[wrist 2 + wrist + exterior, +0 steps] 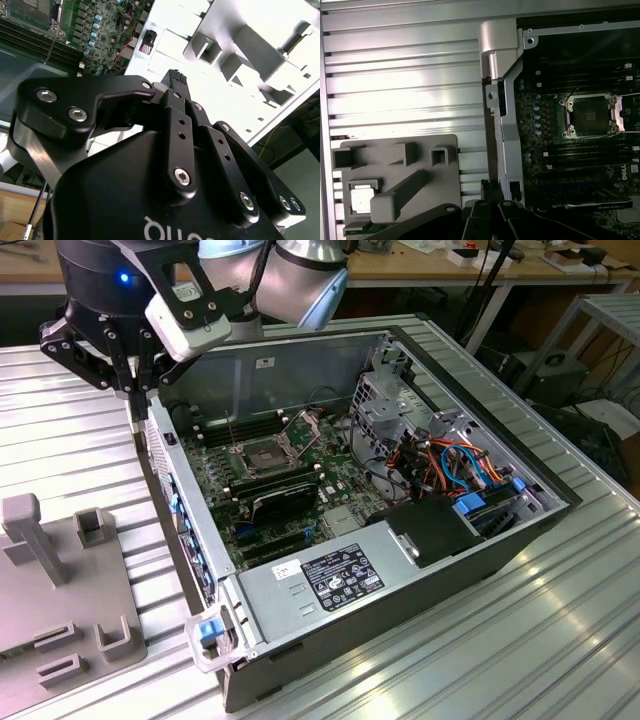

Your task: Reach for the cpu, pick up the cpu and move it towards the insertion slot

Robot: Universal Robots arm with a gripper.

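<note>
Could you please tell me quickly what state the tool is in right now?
Tool: closed; it is not holding the chip, which lies in the grey block.

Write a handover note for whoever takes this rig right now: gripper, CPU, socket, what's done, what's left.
Gripper: hangs by the computer case wall, between grey fixture block and motherboard; not on the cpu.
Cpu: lying in the fixture block, outside the case.
Insertion slot: on the motherboard, centre uncovered.
Done: nothing shows yet.
Left: reach, pickup, carry towards the slot.
</note>
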